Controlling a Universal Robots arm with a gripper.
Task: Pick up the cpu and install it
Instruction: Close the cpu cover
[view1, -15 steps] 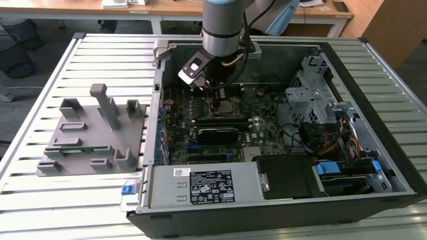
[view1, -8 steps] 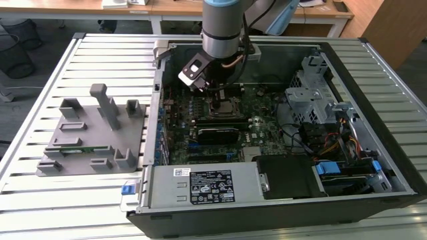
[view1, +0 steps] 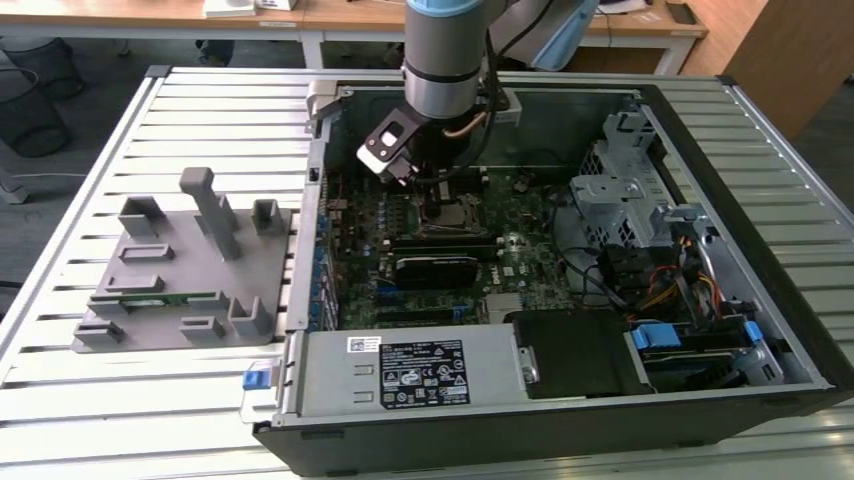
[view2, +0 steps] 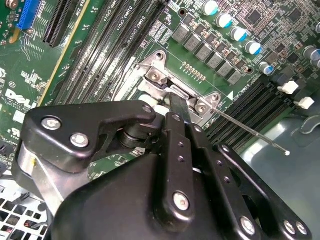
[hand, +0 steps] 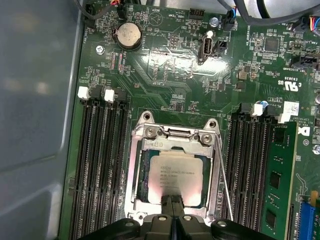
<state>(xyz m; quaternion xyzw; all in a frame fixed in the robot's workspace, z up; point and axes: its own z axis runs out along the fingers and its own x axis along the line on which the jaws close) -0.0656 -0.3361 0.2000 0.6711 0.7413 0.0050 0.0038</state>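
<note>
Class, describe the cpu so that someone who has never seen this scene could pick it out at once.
Inside the open computer case, find the green motherboard and the metal-framed socket on it. The cpu lies flat in that frame: a silvery square plate, unlike the long black memory slots flanking it.

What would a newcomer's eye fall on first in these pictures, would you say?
The robot arm reaches down into the open computer case on the slatted table in the exterior view. In the first wrist view, the silvery cpu lies inside the metal-framed socket, the gripper poised shut at its edge.
</note>
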